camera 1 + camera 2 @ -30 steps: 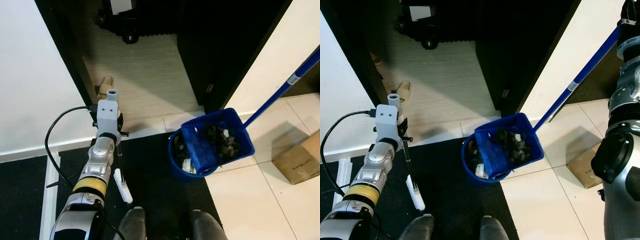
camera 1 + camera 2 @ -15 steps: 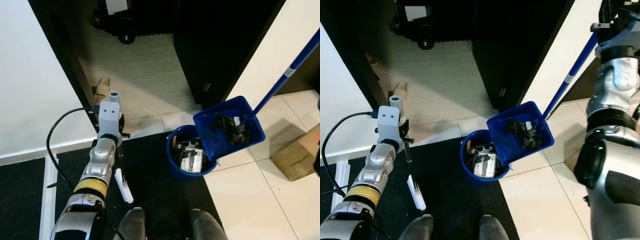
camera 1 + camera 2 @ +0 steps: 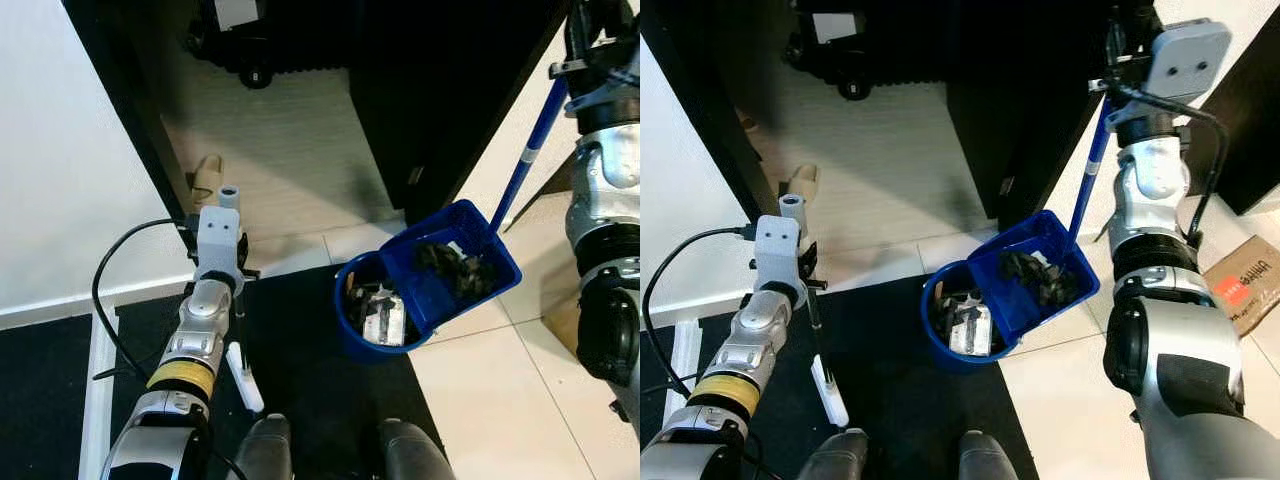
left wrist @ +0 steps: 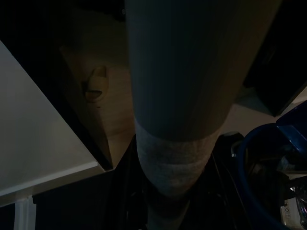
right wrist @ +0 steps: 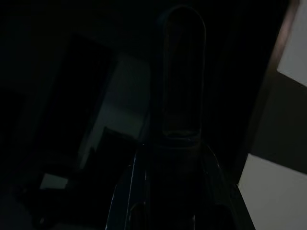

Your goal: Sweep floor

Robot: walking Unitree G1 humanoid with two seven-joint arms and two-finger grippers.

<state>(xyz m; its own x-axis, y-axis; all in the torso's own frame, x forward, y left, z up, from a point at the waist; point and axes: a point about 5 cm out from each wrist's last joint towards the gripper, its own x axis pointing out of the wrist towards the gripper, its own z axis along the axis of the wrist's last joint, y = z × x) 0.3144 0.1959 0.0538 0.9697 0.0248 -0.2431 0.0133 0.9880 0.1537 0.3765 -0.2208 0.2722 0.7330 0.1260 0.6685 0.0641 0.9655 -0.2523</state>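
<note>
A blue dustpan full of dark debris is tilted with its front edge over the rim of a round blue bucket that holds trash. Its long blue handle rises steeply to my right gripper, which is shut on it near the top. On the left, my left gripper is shut on a grey broom handle. A thin black rod with a white end hangs below that wrist over the black mat. In the right wrist view the dustpan handle is a dim shape.
A black mat lies under my feet, with white tiles to its right. A cardboard box sits at the right. Ahead is a doorway with a black door, a slipper and a wheeled object. A white wall stands at the left.
The right arm has swung in from the right, bringing the handle more upright. The dustpan first rose to the right of the bucket, then came back down onto its rim. The left arm stayed put.
</note>
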